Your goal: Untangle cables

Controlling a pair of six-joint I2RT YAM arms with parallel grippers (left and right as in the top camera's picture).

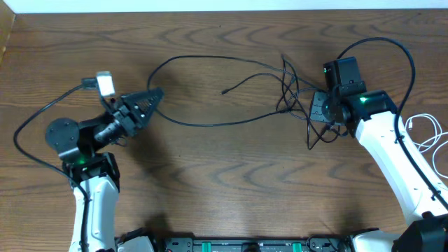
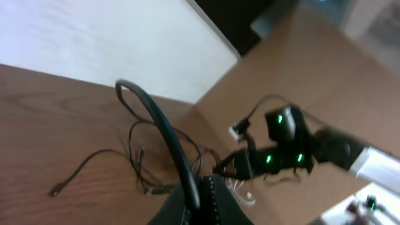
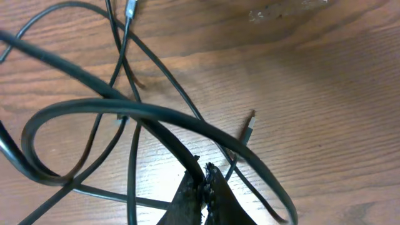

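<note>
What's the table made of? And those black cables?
The table looks like brown wood, because grain lines show, though it might be printed laminate. The black cables probably have a bendy rubber or plastic skin: smooth, slightly shiny, and curling in loops.

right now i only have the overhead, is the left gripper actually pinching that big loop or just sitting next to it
observer: pinching. in the left wrist view the left gripper is shut and the black cable runs straight into its tips
operator: and the right one, in the knot
observer: the right wrist view shows the right gripper shut on a black strand
operator: any loose end near it
observer: yes, a small plug end lies free just beyond that gripper, not held
</note>
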